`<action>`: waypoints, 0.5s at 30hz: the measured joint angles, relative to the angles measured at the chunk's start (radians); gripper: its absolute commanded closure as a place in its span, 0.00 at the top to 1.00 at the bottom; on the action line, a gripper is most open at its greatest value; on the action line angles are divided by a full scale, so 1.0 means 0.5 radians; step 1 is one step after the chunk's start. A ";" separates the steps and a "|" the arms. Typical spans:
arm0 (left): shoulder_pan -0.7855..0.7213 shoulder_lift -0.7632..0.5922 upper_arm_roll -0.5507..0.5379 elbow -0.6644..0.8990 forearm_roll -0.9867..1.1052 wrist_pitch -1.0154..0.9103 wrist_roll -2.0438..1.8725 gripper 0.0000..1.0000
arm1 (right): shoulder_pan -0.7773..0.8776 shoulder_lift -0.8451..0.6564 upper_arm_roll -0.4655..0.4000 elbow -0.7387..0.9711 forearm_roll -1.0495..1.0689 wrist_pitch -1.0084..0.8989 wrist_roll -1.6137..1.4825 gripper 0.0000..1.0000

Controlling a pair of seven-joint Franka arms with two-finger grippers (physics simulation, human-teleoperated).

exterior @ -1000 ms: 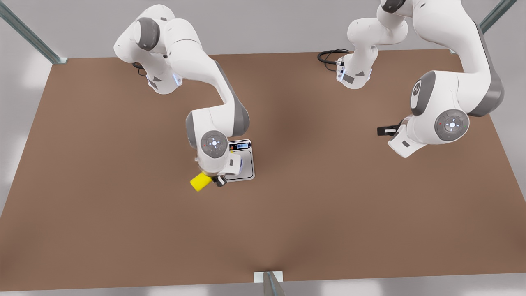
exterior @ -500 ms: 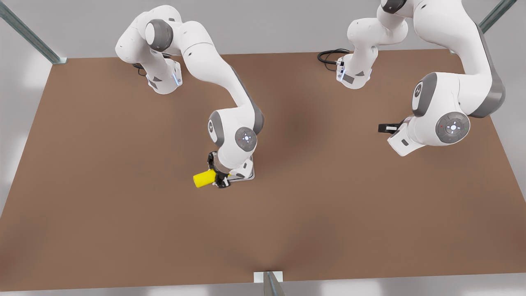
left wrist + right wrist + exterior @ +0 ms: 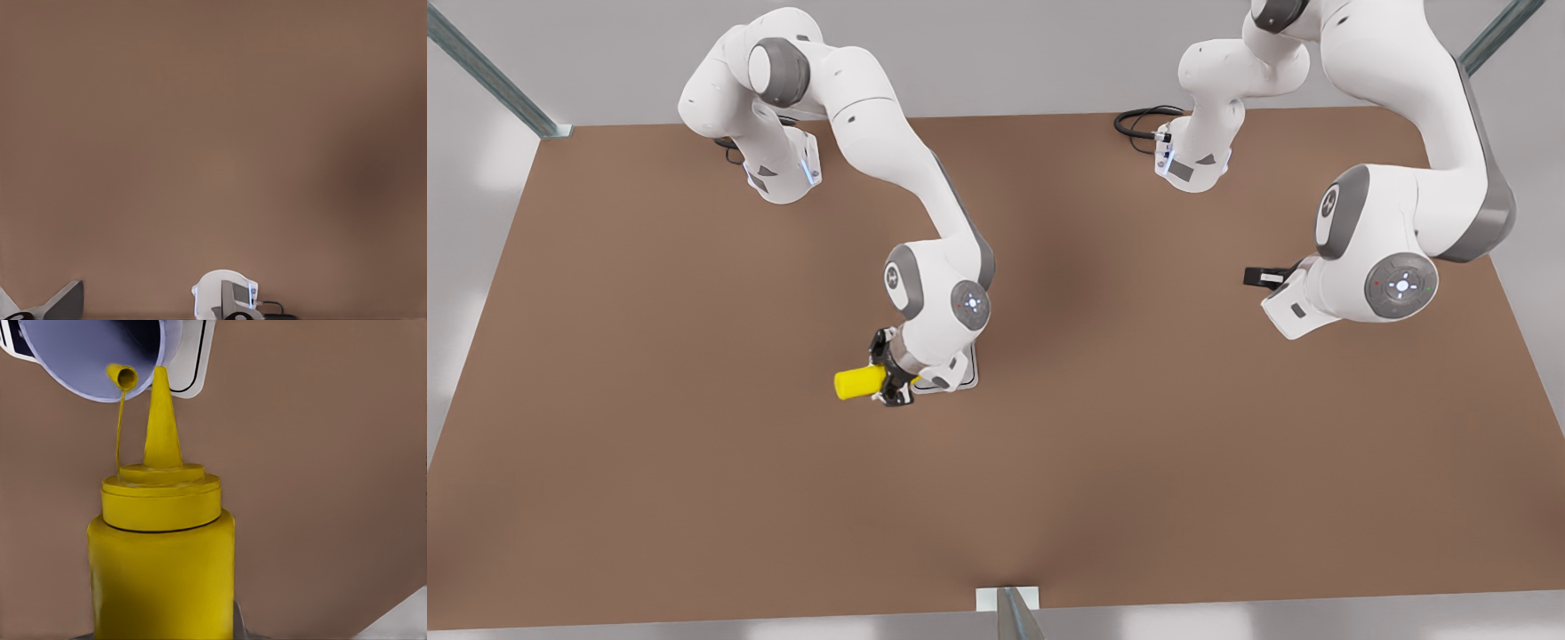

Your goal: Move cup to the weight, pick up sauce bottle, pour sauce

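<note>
Tipping sauce bottle (image 3: 162, 547), nozzle cupward (image 3: 93, 353)

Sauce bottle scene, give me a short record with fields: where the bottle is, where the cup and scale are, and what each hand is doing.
sauce bottle: held tipped on its side by the right hand, nozzle pointing at the cup's rim
cup: lavender-blue, standing on the scale
scale: on the brown table, mostly hidden under the right arm in the front view
cap: open, hanging from the bottle on its thin strap
right hand: shut on the sauce bottle, beside the scale
left hand: waiting off at the front view's right, above bare table
</note>
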 measured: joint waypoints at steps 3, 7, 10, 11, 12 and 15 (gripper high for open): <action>0.000 0.005 0.000 -0.001 0.000 -0.003 0.012 1.00 | 0.008 0.018 0.004 -0.025 -0.009 0.017 0.033 0.55; 0.000 0.006 0.000 0.000 0.000 -0.006 0.024 1.00 | 0.042 0.016 0.005 -0.116 -0.041 0.061 0.070 0.56; 0.000 0.004 0.000 0.000 0.001 -0.013 0.031 1.00 | 0.066 0.014 0.005 -0.155 -0.056 0.094 0.092 0.56; -0.005 0.004 -0.003 0.000 0.000 -0.018 0.033 1.00 | 0.070 0.014 0.004 -0.161 -0.059 0.104 0.098 0.56; -0.013 0.002 -0.006 0.000 0.000 -0.027 0.034 1.00 | 0.071 0.014 0.004 -0.163 -0.061 0.112 0.105 0.56; -0.027 -0.002 -0.011 0.000 -0.001 -0.056 0.039 1.00 | 0.073 0.013 0.004 -0.168 -0.065 0.132 0.122 0.56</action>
